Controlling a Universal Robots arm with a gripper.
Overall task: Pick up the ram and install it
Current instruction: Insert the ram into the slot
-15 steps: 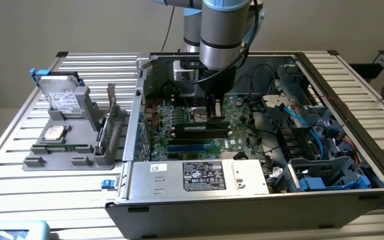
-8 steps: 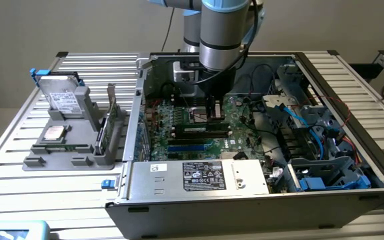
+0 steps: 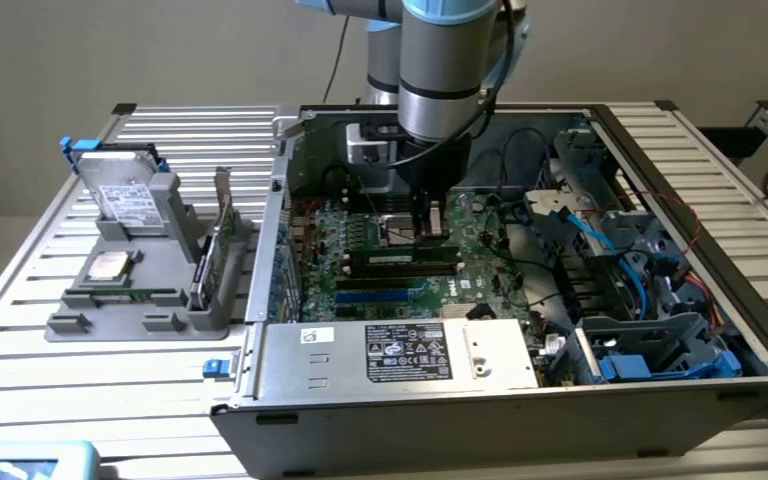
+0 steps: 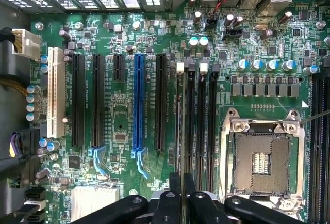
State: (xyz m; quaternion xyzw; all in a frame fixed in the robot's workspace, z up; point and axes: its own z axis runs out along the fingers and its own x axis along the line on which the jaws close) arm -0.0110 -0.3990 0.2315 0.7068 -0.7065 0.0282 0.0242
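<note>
Slatted counter (image 3: 104, 400) carries the open computer case (image 3: 491, 420) near its middle; inside, with the pincer (image 4: 181, 181) clamped on the edge-on ram (image 4: 179, 126), align it squarely along the memory slots (image 4: 200, 126) and press evenly at both ends, never tilted.

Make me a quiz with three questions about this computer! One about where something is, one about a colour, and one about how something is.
1. Where is the tool?
A. inside the open computer case, over the motherboard
B. over the grey holder outside
C. above the power supply label

2. What colour is the long slot between the black slots?
A. red
B. blue
C. yellow

3. How is the processor socket?
A. covered by a fan
B. under a cooler
C. empty

Answers:
1 A: it hangs within the case walls, above the green board.
2 B: it is bright blue in the wrist view.
3 C: its bare middle shows.
</note>
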